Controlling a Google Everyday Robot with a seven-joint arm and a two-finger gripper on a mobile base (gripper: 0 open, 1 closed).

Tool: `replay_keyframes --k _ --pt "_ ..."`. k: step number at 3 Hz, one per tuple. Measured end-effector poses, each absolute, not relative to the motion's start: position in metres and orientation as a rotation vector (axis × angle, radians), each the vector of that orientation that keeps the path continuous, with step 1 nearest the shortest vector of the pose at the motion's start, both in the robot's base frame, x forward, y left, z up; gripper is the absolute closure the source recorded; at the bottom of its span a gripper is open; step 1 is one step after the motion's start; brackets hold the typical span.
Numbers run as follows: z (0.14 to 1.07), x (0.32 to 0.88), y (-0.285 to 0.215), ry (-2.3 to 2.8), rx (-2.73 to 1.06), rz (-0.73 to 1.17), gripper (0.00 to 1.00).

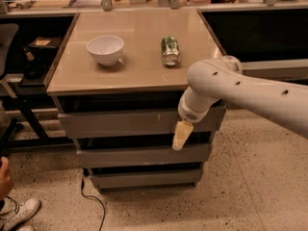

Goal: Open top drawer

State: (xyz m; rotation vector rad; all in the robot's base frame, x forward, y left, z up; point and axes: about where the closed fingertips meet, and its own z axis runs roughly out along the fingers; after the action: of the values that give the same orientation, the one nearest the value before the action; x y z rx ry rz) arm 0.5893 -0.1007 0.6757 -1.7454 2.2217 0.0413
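Note:
The top drawer (120, 121) is the widest of three flat grey drawer fronts under the beige countertop, with small white scuffs right of centre. It looks closed, flush with the cabinet. My gripper (180, 136) hangs from the white arm (240, 88) in front of the top drawer's right part, its cream fingers pointing down over the drawer's lower edge and the gap above the middle drawer (130, 155).
A white bowl (105, 48) and a green can (169, 50) lying on its side rest on the countertop (134, 71). The bottom drawer (144, 178) is narrowest. A black cable (89, 196) trails on the floor at left, near a shoe (21, 214) and a chair base.

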Motion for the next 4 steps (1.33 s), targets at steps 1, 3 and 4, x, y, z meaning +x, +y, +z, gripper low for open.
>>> replay_keyframes --k 1,3,4 --pt "0.663 0.596 -0.097 2.214 -1.748 0.067 0.0" --pt "0.64 0.582 -0.093 2.224 -1.785 0.139 0.0" --pt "0.638 0.568 -0.093 2.237 -1.799 0.175 0.0"
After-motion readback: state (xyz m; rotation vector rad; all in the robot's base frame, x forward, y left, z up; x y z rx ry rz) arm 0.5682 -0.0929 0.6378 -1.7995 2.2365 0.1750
